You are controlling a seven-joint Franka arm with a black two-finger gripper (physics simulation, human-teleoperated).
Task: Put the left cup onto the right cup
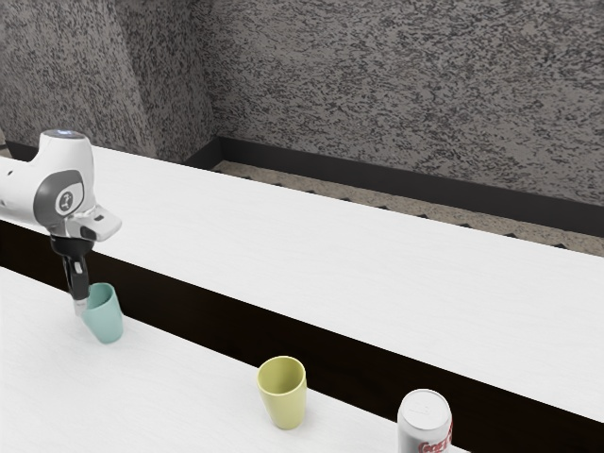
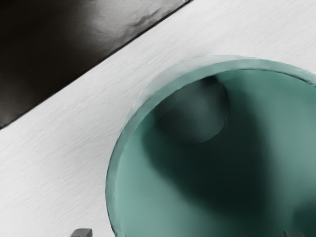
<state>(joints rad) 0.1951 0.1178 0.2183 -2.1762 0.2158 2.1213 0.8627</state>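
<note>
Exterior view | teal cup (image 1: 102, 316) just under jaws; jaws spread at rim

A red-and-white can (image 1: 425, 423) stands upright by the white table's (image 1: 189, 396) edge, below a speckled wall (image 1: 377, 75).

Smooth matt teal cup (image 1: 102, 316) and yellow-green cup (image 1: 282, 391), finely grained white tabletop (image 1: 151, 401), rough speckled wall (image 1: 396, 85).

Cups: 2, one teal cup (image 1: 102, 314) at the exterior view's left, one yellow-green cup (image 1: 282, 391) to its right and nearer
Cans: 1, a white and red can (image 1: 425, 423), furthest right
White tabletops: 2, the near table (image 1: 170, 396) and the far table (image 1: 377, 274), a dark gap between them
</note>
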